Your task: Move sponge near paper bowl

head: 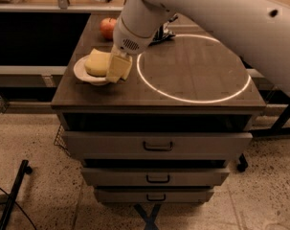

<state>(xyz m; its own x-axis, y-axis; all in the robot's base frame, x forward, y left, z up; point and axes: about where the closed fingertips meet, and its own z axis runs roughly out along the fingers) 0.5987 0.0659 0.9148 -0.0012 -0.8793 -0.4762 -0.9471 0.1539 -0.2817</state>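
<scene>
The pale yellow sponge point(97, 62) hangs over the white paper bowl point(82, 74) at the left of the dark wooden tabletop, covering most of the bowl's middle. My gripper point(117, 73) is right beside the bowl's right rim, its flat pale yellow fingers point(115, 68) closed on the sponge's right end. The thick white arm comes down from the upper right. Whether the sponge touches the bowl cannot be told.
A red apple point(107, 28) sits behind the bowl at the back left. A dark snack bag point(162, 32) lies behind the arm. A white ring point(192, 99) marks the tabletop's right half. Drawers point(158, 146) lie below the front edge.
</scene>
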